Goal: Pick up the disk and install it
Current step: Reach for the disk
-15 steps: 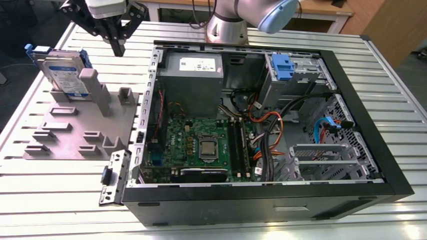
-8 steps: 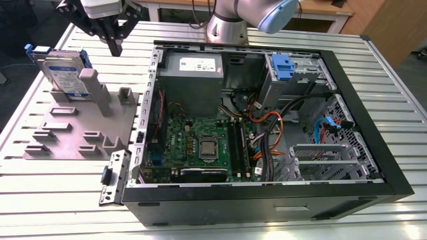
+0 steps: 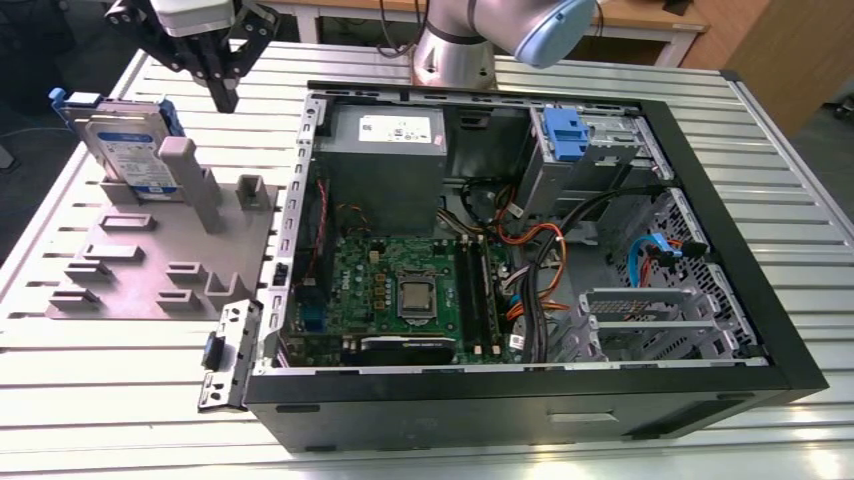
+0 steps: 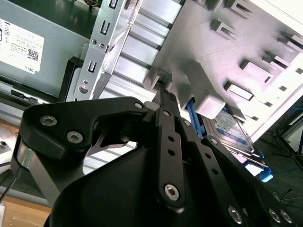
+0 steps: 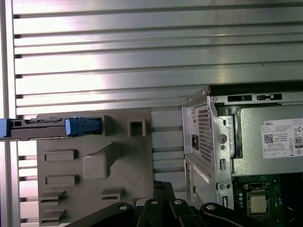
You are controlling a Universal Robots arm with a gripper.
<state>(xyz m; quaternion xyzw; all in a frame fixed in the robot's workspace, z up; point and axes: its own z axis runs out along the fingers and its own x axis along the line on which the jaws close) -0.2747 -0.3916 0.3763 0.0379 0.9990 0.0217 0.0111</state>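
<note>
The disk (image 3: 127, 142) stands upright on its edge in a slot of the grey fixture (image 3: 147, 262), at the exterior view's left. It is silver with a white-and-blue label and a blue carrier around it. My gripper (image 3: 224, 98) hangs above the table between the fixture and the computer case, to the right of the disk and apart from it. Its black fingers are shut together with nothing between them. In the second wrist view the gripper (image 4: 165, 97) points toward the fixture (image 4: 213, 47), with the disk (image 4: 232, 133) beyond it. The first wrist view shows the disk (image 5: 47, 128) edge-on.
An open computer case (image 3: 787, 330) lies on the slatted metal table, with a motherboard (image 3: 400, 290), a grey power supply (image 3: 387, 140) and a fixed blue caddy (image 3: 566, 135) in the drive bay. The arm's base (image 3: 454, 55) stands behind the case.
</note>
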